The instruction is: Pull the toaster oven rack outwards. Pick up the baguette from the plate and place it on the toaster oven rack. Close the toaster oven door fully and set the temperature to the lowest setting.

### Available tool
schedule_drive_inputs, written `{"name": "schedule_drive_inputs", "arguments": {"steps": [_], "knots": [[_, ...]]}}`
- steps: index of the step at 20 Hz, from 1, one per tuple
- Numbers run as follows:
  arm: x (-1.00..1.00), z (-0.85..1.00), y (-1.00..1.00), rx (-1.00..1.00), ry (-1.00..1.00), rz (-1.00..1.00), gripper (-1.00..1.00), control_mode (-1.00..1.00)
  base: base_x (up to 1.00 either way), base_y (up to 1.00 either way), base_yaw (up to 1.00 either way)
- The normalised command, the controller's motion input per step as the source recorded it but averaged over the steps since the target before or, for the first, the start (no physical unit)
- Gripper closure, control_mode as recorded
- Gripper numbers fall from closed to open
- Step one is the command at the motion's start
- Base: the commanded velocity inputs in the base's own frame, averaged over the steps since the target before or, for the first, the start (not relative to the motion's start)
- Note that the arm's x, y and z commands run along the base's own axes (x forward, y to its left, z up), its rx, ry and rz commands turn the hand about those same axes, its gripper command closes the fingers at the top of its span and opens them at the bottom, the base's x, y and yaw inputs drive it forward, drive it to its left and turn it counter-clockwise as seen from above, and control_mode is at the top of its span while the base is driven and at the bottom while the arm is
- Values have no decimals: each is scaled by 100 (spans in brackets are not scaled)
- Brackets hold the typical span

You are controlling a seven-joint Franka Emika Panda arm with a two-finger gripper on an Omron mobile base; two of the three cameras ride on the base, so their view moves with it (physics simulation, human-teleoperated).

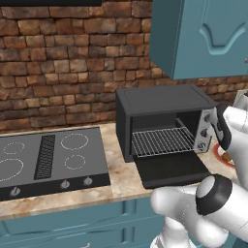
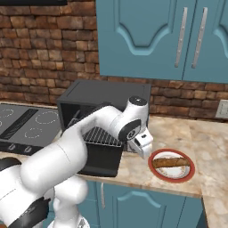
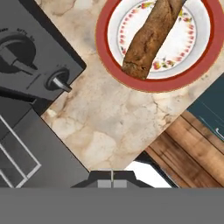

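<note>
The dark grey toaster oven [image 1: 164, 104] stands on the counter with its door [image 1: 172, 168] folded down flat. The silver wire rack [image 1: 162, 141] sticks out of the opening, over the door. To the oven's right, the brown baguette [image 2: 170, 162] lies across the red-rimmed white plate [image 2: 189, 173]. My gripper [image 2: 144, 153] hangs over the counter between the oven's knob panel and the plate, pointing down, fingers shut with nothing in them. The hand view looks down on the baguette [image 3: 151, 37], the plate [image 3: 109, 57] and two round knobs [image 3: 59, 81]; the fingertips [image 3: 105, 183] are pressed together.
A flat black cooktop [image 1: 48, 157] lies left of the oven. Blue wall cabinets [image 2: 156, 38] hang above, in front of a brick wall. The counter's front edge [image 3: 168, 131] runs close to the plate, with wooden floor below. A wall outlet [image 2: 221, 109] sits at far right.
</note>
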Motion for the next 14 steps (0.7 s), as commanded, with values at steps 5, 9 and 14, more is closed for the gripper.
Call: {"name": "schedule_drive_inputs", "arguments": {"steps": [5,9,14], "knots": [[-5,-9,-95,0,8,-1,-100,-100,0,0,0],[0,-14,-85,2,0,-1,-100,-100,0,0,0],[0,-12,-68,3,0,0,-100,-100,0,0,0]]}}
